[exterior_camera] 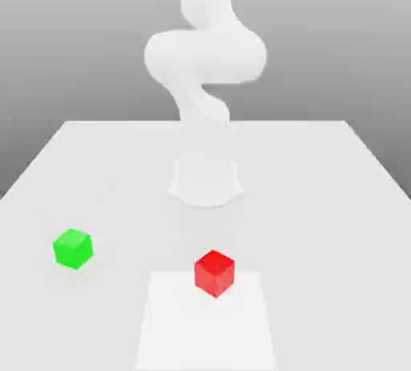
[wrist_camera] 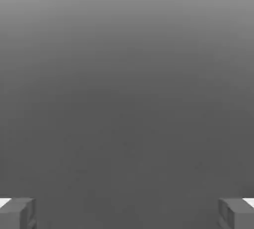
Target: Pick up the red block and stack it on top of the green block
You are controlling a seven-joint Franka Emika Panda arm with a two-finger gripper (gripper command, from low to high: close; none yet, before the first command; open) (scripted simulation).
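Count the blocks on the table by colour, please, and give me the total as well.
Red blocks: 1
Green blocks: 1
Total: 2

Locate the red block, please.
Exterior view: the red block sits right of the green block, on the far edge of the bright white rectangle in front of the arm's base.

Behind the pale, evenly lit surface (exterior_camera: pixel 321 201), a plain grey backdrop (exterior_camera: pixel 337 40) fades from lighter above to darker lower down.
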